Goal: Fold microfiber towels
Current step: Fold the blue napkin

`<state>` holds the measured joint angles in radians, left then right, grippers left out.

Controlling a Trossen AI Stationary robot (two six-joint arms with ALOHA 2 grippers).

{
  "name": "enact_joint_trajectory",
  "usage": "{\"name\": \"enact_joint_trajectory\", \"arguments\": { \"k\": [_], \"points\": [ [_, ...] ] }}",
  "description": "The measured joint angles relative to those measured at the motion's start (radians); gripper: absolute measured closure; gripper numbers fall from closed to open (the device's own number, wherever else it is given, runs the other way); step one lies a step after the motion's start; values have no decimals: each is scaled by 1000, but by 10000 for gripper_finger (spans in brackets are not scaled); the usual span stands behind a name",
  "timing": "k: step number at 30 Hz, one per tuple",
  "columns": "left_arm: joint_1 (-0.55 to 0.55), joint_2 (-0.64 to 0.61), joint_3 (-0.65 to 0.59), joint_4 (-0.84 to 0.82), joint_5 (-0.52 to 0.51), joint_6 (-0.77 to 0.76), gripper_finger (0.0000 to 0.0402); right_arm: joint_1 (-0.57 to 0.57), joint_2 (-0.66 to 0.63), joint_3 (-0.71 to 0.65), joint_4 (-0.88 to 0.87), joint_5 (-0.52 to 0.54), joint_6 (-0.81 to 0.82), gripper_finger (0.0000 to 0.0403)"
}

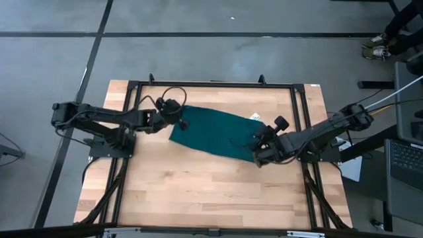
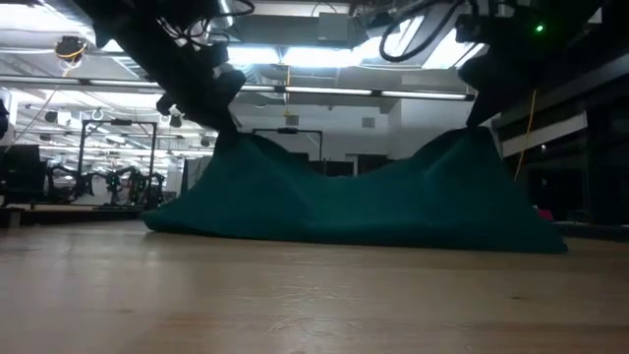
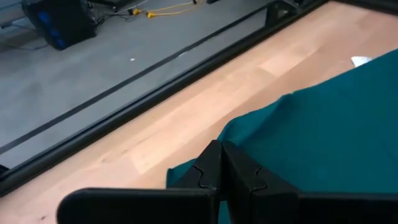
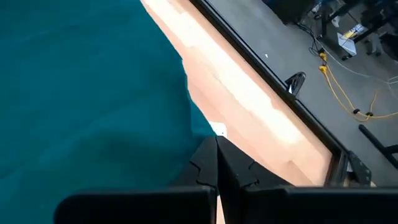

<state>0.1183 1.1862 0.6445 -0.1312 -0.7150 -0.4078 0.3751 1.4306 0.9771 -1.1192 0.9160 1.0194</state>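
- The microfiber towel (image 1: pixel 215 132), a dark teal cloth, lies on the wooden table (image 1: pixel 198 192) in its far half, stretched across between the two arms.
- Left gripper (image 1: pixel 180 123): positioned at the towel's left end. In the left wrist view its two dark fingers (image 3: pixel 211 171) are pressed together with the teal cloth (image 3: pixel 323 130) at their tips; the gripper is clamped on the towel's edge.
- Right gripper (image 1: pixel 259 157): positioned at the towel's right end, toward the near side. In the right wrist view the fingers (image 4: pixel 208 163) are likewise pressed together, with the cloth (image 4: pixel 87 93) running up to their tips; it is clamped on the towel.
- A small white tag (image 4: pixel 219 129) shows at the cloth's edge just beside the right gripper's fingertips. From above, a pale patch (image 1: pixel 254 117) sits at the towel's far right corner.
- The low view shows the towel (image 2: pixel 364 202) raised at both ends into two peaks, each under an arm, with the middle sagging between them. Its lower edge rests on the table (image 2: pixel 295 295).
- The black frame rail (image 1: pixel 211 84) runs along the table's far edge, apart from the towel.
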Motion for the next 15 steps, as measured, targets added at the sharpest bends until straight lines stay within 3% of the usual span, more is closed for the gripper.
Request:
{"name": "enact_joint_trajectory", "arguments": {
  "k": [6,11,15],
  "points": [
    [41,0,0,-11,36,36,393,-47,4,-41,151,12,-111,395],
    [79,1,0,-55,41,54,373,-79,4,-75,177,16,-93,363],
    [132,1,0,-47,86,157,354,-81,4,-77,178,46,-86,342]
  ]
}}
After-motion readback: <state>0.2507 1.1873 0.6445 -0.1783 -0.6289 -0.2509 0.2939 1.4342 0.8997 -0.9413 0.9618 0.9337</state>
